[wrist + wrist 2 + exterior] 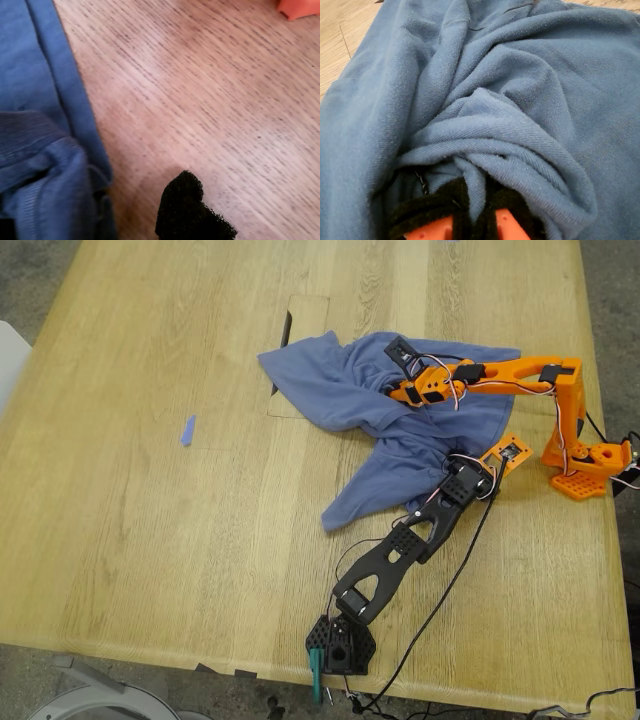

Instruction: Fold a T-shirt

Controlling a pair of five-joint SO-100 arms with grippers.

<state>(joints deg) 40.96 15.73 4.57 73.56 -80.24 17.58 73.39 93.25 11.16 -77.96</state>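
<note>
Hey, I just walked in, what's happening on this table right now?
Two small robot arms are working on a blue T-shirt bunched up on a wooden table. My second gripper, on the orange arm, has a fold of the cloth pinched. My first gripper, on the black arm, sits at the shirt's edge over bare wood. The shirt isn't folded yet.

first claw (192, 212) cut off by frame edge, second claw (470, 220) tips buried in T-shirt (520, 100) folds

Pale wooden table (150, 540), grey floor (30, 270) around it

T-shirt (400, 425) bunched on table (150, 490) btwn both arms.
</note>
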